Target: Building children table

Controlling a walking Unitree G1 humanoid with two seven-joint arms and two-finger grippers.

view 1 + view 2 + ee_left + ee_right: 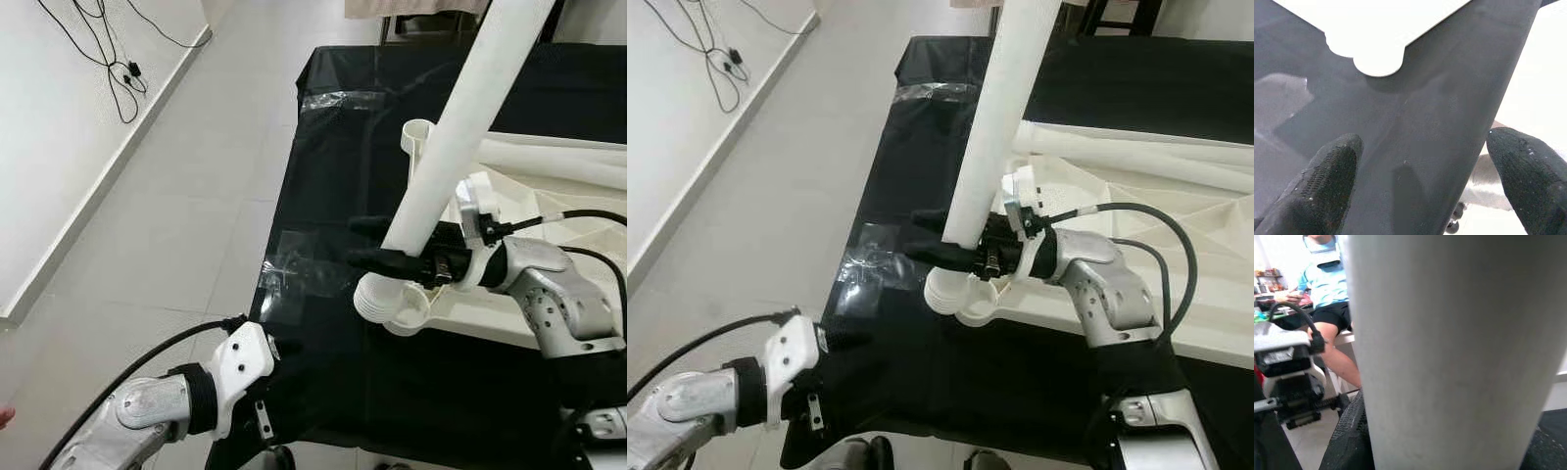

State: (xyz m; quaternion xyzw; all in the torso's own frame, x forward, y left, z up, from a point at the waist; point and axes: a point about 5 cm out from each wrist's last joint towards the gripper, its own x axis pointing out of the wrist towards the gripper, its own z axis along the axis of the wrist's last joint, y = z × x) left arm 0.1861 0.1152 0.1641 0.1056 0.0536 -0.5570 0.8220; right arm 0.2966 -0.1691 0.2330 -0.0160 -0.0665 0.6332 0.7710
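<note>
White table leg (460, 137) — upright in right gripper (377, 245).

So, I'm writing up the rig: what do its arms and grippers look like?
Both arms are silver metal with white wrist housings and black cables. The left gripper and right gripper each have two long black fingers with finely textured pads.

Black cables (116, 69) on wall, seated person (1327, 298)

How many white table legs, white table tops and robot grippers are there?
White table legs: 2, one held upright, one lying
White table tops: 1
Robot grippers: 2, left gripper, right gripper
Total: 5
</note>
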